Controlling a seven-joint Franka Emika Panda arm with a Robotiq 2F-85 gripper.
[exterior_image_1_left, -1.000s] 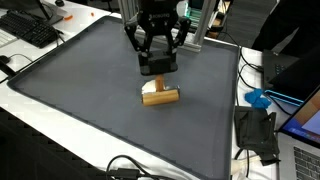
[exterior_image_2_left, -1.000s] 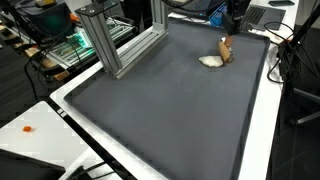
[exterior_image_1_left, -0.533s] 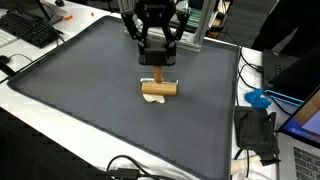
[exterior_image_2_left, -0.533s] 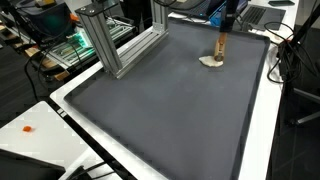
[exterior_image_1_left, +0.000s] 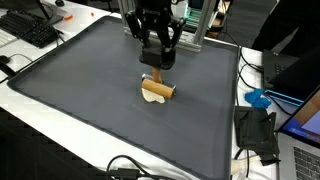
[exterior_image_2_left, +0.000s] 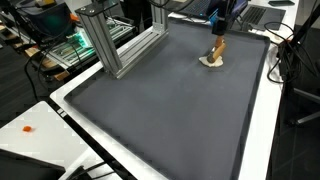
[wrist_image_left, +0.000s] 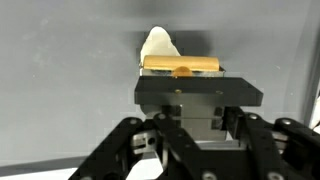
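Gripping seen at the black two-fingered gripper (exterior_image_1_left: 155, 71): jaws drawn in only as far as the load allows, pinched on the short upright handle of a tan wooden roller (wrist_image_left: 181, 66), its body lying crosswise just past the finger pads in the wrist view. Noted a cream-white wedge-shaped piece (wrist_image_left: 158, 42) of dough touching the roller on its far side; seen lying flat on the mat. Located roller and dough on the dark grey rubbery mat (exterior_image_1_left: 80, 85), nearer the mat's edge by the silver aluminium-profile frame (exterior_image_2_left: 125, 45) than the opposite edge, and apart from the corners. Found the roller level in the first exterior view, upright handle at the fingers, dough low against the mat surface. Contact of dough with mat clear; shadow close beneath.

Judged step in hand: rolling out of the dough on the mat with the held roller, grasp made, release not yet made. Judged next move to call for a steady pinch with no slackening of the jaws, plus slow wrist motion, given a hold on one narrow handle and the dough lying flat on the mat beneath the roller. Flagged risk: slip of smooth wood between the pads under quick rotation. Flagged also: clearance from the frame, for any travel toward that edge.
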